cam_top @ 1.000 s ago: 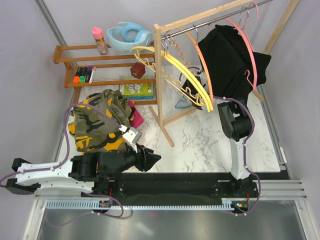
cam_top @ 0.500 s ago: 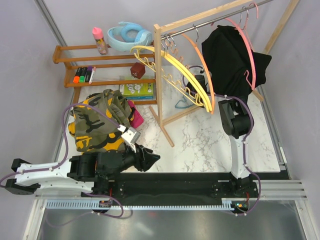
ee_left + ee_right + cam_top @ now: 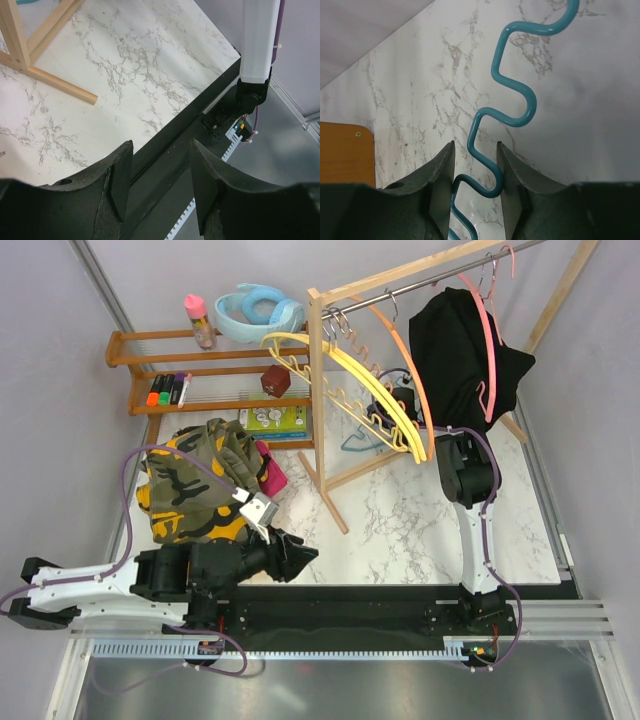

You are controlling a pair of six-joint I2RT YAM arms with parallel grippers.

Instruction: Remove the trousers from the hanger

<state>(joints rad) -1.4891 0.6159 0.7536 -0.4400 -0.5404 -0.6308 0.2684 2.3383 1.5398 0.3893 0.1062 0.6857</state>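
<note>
Nearest, the left gripper [image 3: 161, 148] hovers well above the near table [image 3: 400, 525] edge with its fingers apart and nothing between them; it is released. Just beyond it on the left lies the camouflage pile [image 3: 190, 490], already off any hanger. The rack foot [image 3: 335, 505] runs diagonally across the marble between the two arms. Farther in, the right gripper [image 3: 475, 146] reaches in low over the table, nearer level than down, and straddles the teal hanger [image 3: 494, 62], which lies flat. The wavy wire sits between the fingers and looks to touch them, but whether it is clamped cannot be told. Beyond and above, the black trousers [image 3: 455, 350] are draped on the pink hanger [image 3: 487, 340] on the rail [image 3: 420, 282], not yet removed.

Hazards: the teal hanger is bare, so a grip here probably lifts the hanger alone. The yellow hangers [image 3: 370, 390] hang just beside the right wrist, and an upward move may hook or swing them. A pull on the black cloth at an angle could drag the pink hanger along the rail or off it, since the cloth is only draped.

Clearance: open marble lies between the rack foot and the right arm's base. The right table edge is near the trousers. The left side is taken up by the pile.
</note>
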